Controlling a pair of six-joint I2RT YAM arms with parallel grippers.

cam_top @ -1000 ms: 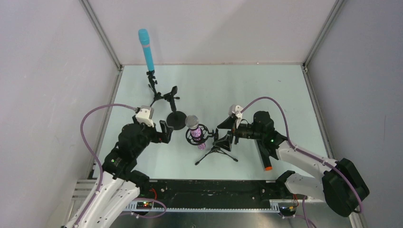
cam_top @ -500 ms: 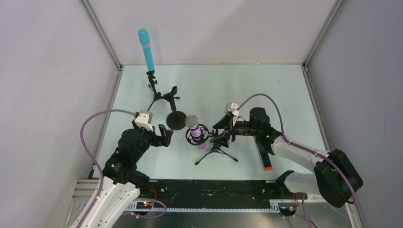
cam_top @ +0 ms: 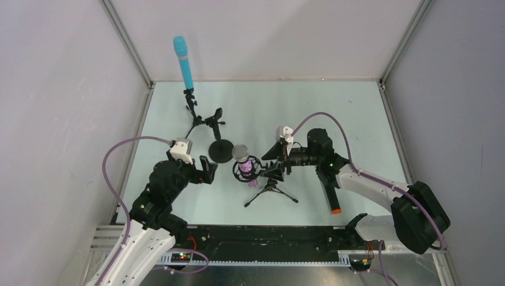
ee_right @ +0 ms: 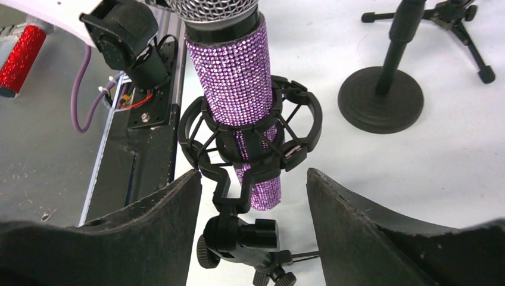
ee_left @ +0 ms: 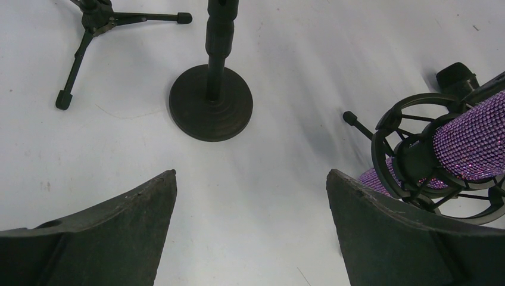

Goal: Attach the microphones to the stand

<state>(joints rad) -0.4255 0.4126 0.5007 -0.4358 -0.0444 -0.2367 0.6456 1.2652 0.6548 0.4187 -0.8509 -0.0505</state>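
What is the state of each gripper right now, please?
Left gripper: open, holding nothing.
Right gripper: open, jaws either side of the stand mount, gripping nothing.

Left claw [ee_left: 251, 177] wide, right claw [ee_right: 253, 173] half-spread.

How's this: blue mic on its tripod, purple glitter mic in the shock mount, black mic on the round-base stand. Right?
No. In the top view the black mic lies on the table by the right arm; the round-base stand is empty. The rest holds.
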